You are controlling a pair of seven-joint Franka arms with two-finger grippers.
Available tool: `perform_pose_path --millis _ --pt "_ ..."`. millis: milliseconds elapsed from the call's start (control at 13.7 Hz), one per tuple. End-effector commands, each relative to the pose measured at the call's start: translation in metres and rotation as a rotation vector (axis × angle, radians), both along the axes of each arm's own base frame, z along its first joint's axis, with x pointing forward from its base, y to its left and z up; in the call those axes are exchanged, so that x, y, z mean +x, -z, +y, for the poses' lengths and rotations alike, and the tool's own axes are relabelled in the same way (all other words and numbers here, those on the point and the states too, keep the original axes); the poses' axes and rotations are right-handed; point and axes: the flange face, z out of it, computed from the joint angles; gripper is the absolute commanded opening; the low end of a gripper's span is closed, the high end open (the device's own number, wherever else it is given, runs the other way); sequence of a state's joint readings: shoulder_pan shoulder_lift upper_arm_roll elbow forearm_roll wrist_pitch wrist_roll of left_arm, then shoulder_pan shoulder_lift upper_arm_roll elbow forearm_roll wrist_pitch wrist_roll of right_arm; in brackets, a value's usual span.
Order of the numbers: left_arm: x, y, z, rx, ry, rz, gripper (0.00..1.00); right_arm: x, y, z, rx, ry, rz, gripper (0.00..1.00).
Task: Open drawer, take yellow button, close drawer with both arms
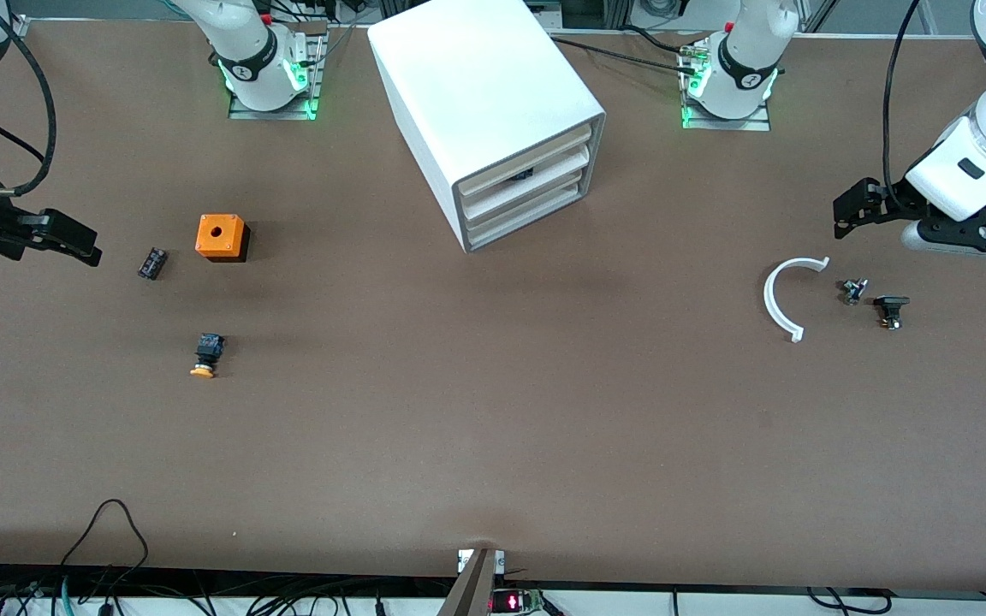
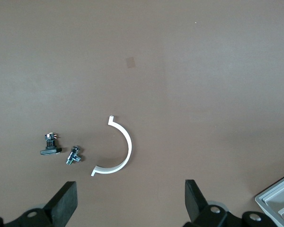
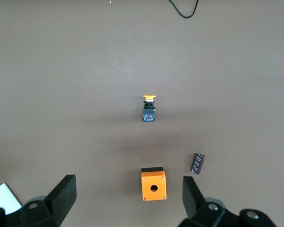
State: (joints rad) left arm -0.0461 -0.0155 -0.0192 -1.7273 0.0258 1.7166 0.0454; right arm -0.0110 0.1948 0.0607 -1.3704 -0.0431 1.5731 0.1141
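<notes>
Lying on its side on the bare table (image 1: pixel 493 445), toward the right arm's end, the button (image 1: pixel 206 354) sat nearer the front edge than the orange cube (image 1: pixel 222 237) and the small black block (image 1: pixel 152 263), apart from both. It looked light, hard and stiff, so it would likely skid or roll on its round cap if nudged. The black blocky body seemed the surest place to grip, across its flat sides, since the smooth cap offered little purchase.

All three drawers of the white cabinet (image 1: pixel 476 94), which stood near the middle of the back edge, appeared pushed in, the top drawer (image 1: pixel 527 167) showing its small dark handle.

The right gripper (image 3: pixel 128 198) hung over the table's end beside the black block, fingers spread wide and holding nothing. The left gripper (image 2: pixel 131 201) hung over the other end of the table, above a white curved clip (image 2: pixel 117 150) and two small metal parts (image 2: pixel 75 155), equally wide and empty. Neither touched anything.
</notes>
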Motion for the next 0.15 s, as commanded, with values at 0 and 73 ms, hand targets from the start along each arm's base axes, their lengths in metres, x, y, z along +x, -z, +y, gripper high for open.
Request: perform_pose_path --millis 0,73 --pt "-0.0008 -0.0012 -0.0004 -0.010 0.006 0.007 1.00 0.0036 -0.0054 -0.0020 -0.010 -0.010 -0.012 0.99" --pt "-0.0008 -0.0012 -0.0004 -0.010 0.009 0.007 1.00 0.0036 -0.0069 -0.0030 -0.010 -0.011 -0.015 0.99"
